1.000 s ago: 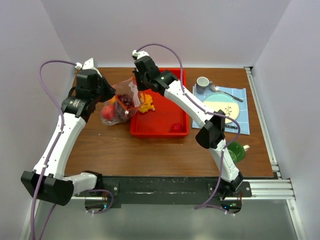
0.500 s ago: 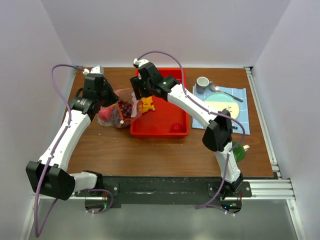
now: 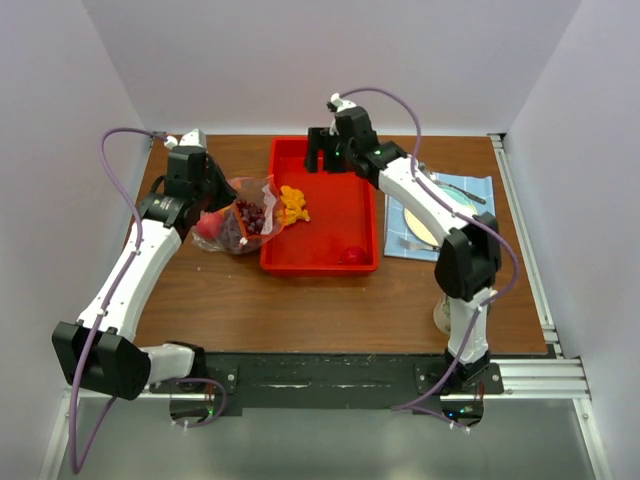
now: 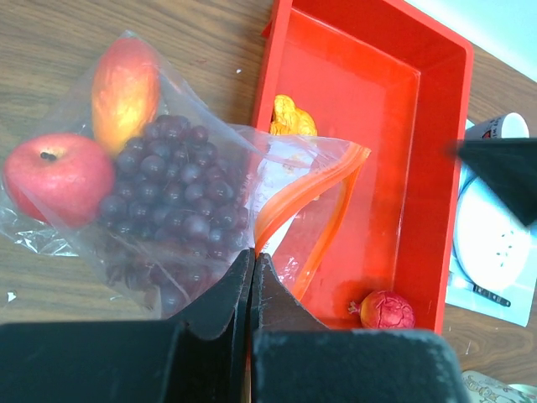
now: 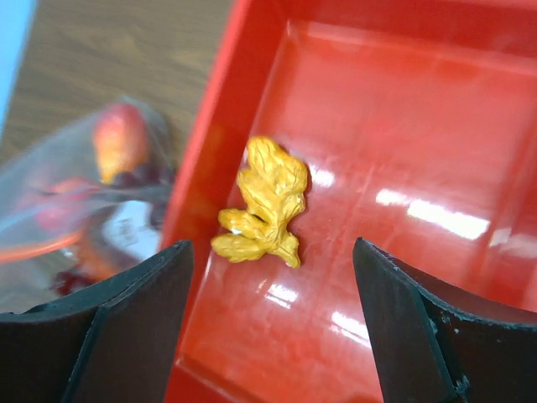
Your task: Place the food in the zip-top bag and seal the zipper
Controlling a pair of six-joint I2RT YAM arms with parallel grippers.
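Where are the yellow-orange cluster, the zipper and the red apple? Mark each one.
yellow-orange cluster (image 5: 264, 201), right wrist view, middle of the lump.
zipper (image 4: 319, 179), left wrist view, middle of the orange strip.
red apple (image 4: 54, 176), left wrist view, middle of its skin.

Overhead view from behind; two close downward wrist views; red tray (image 3: 335, 215) common to all.

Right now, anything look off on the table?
The zip-top bag's mouth sags over the red tray's left wall, zipper unsealed. The yellow cluster lies in the tray beside it, not bagged; a red fruit sits in the tray's near corner. Nothing looks spilled.
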